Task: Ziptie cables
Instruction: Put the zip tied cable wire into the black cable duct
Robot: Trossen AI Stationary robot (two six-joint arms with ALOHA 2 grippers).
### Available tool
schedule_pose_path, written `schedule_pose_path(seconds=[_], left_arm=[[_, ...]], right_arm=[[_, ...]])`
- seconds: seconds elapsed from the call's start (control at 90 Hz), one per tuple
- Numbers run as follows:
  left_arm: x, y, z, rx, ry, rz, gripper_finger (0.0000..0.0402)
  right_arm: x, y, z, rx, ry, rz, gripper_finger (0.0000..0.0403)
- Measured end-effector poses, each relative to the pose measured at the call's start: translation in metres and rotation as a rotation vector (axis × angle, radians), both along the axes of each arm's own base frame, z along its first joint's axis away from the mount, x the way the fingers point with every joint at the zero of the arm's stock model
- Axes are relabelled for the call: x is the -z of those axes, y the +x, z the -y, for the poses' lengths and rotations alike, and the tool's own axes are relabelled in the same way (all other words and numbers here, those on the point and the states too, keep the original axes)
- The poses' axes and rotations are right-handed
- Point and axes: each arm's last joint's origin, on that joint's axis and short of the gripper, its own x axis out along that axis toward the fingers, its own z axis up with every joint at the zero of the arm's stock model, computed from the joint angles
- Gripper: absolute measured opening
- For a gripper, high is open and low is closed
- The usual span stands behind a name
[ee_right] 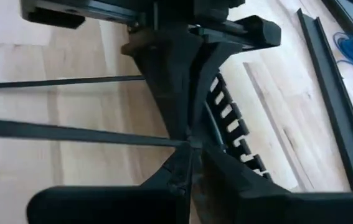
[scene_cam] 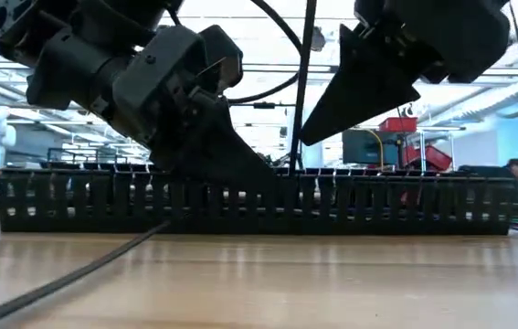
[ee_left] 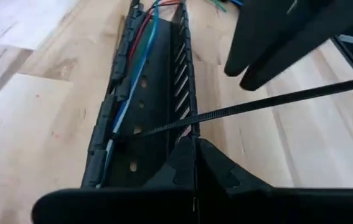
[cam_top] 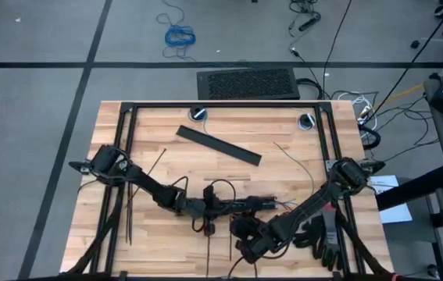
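No legible writing. My left gripper (ee_left: 195, 142) and right gripper (ee_right: 190, 144), both clenched, are close to one ziptie (ee_left: 276, 101) over the duct (ee_left: 157, 99) holding three cables (ee_left: 140, 62).

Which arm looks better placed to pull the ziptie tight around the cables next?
Probably right. The right gripper is shut close to the ziptie, which crosses the slotted duct over the cables. The left gripper is closed at the duct wall, apparently steadying it.
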Motion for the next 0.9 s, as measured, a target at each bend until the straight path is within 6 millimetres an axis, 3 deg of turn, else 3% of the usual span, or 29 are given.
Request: schedule_pose_path(seconds=[0.311,0.456,0.633,0.9], left_arm=[[0.011,-0.002,-0.023,-0.041,-0.099,-0.106,0.0004],[0.026,0.003,-0.030,-0.033,-0.153,-0.134,0.0004],[0.042,0.010,-0.030,0.004,-0.224,-0.070,0.0003],[0.042,0.011,-0.030,0.020,-0.229,-0.055,0.0002]], right_arm=[[0.000,0.001,0.000,-0.010,0.021,-0.013,0.0029],[0.000,0.001,0.000,-0.015,0.023,-0.016,0.0029],[0.000,0.001,0.000,-0.014,0.018,-0.014,0.0029],[0.002,0.000,0.008,0.014,-0.007,-0.056,0.0042]])
